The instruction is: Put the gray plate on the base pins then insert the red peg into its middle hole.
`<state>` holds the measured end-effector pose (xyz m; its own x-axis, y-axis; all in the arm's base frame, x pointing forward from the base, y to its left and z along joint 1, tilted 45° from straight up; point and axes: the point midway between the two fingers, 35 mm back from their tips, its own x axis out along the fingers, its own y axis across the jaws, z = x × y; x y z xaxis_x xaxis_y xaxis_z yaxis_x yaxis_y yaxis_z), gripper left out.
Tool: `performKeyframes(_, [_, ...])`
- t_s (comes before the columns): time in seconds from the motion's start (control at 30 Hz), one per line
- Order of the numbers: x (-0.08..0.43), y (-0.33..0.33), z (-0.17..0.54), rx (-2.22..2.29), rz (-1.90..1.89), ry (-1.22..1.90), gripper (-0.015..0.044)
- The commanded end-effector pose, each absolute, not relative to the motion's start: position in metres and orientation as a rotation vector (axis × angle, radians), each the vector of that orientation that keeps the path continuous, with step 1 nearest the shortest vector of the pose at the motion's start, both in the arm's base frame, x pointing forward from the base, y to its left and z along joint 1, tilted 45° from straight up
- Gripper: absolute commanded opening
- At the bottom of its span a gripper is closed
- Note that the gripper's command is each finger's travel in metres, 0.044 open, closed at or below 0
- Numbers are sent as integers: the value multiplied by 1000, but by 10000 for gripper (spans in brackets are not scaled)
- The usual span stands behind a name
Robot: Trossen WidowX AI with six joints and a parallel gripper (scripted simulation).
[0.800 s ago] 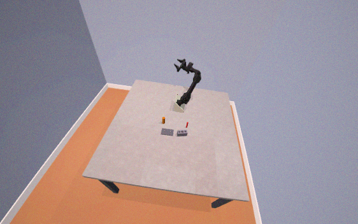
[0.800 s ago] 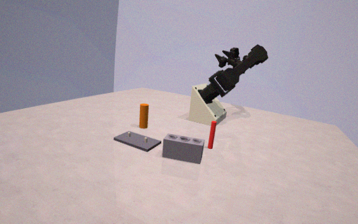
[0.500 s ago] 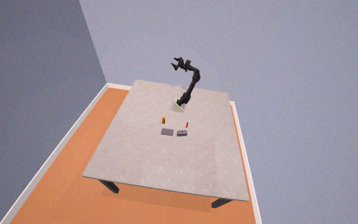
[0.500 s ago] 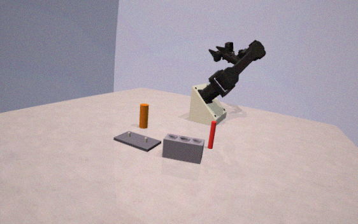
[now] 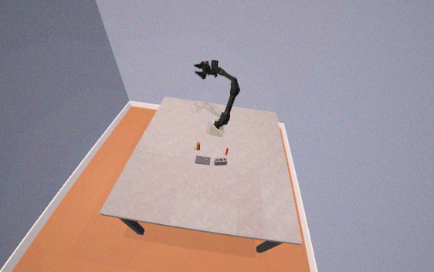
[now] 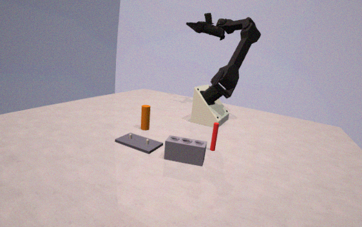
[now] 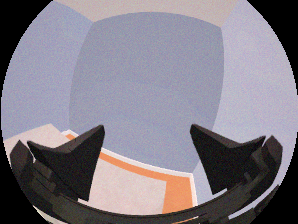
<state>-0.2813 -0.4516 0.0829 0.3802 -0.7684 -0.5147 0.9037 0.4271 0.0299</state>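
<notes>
The gray plate (image 5: 221,162) (image 6: 185,152), a thick block with three holes in its top, rests on the table beside the base. The base (image 5: 202,161) (image 6: 139,143) is a flat dark gray slab with two small upright pins, both uncovered. The red peg (image 5: 227,151) (image 6: 214,137) stands upright just behind the block's right end, outside its holes. My gripper (image 5: 195,69) (image 6: 187,23) (image 7: 148,129) is open and empty, high above the table and far from these things. None of them shows in the wrist view.
An orange cylinder (image 5: 198,146) (image 6: 145,117) stands upright behind the base. The arm's pale wedge-shaped mount (image 5: 216,131) (image 6: 204,113) stands farther back on the table (image 5: 193,193) (image 6: 96,193).
</notes>
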Motion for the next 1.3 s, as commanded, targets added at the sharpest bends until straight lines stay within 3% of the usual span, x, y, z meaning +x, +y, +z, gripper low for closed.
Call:
performKeyframes(0.0, [-213,-473,80,424,-978,455,440])
performKeyframes(0.23, [-129,-488,81,543,-843,452,440])
performKeyframes(0.63, [90,-461,94,854,-512,540,440])
performKeyframes(0.97, [246,-360,99,1143,-289,768,440])
performKeyframes(1.27, [334,-220,102,1373,-188,1103,440])
